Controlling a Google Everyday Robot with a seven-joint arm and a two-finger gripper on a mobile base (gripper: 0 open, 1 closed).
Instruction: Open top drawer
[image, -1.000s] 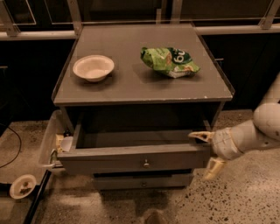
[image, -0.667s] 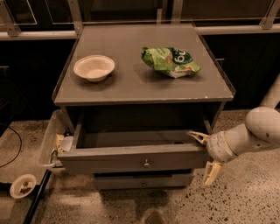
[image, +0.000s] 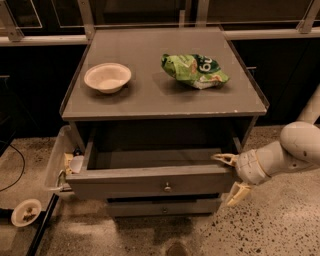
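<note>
The top drawer (image: 150, 181) of the grey cabinet stands pulled out toward me, its plain grey box interior showing empty, with a small brass knob (image: 167, 187) at the centre of its front. My gripper (image: 229, 176) is at the drawer's right end, beside the front corner. Its two cream fingers are spread apart, one (image: 223, 158) at the level of the drawer's top edge and one (image: 236, 193) below the front. It holds nothing.
On the cabinet top (image: 150, 95) sit a white bowl (image: 107, 77) at left and a green chip bag (image: 194, 70) at right. A lower drawer front (image: 162, 207) is below. A clear bin (image: 62, 162) stands at the cabinet's left; a small round object (image: 26, 212) lies on the floor.
My gripper and forearm have shifted slightly left and down along the drawer's right end. The drawer stays pulled out about the same amount.
</note>
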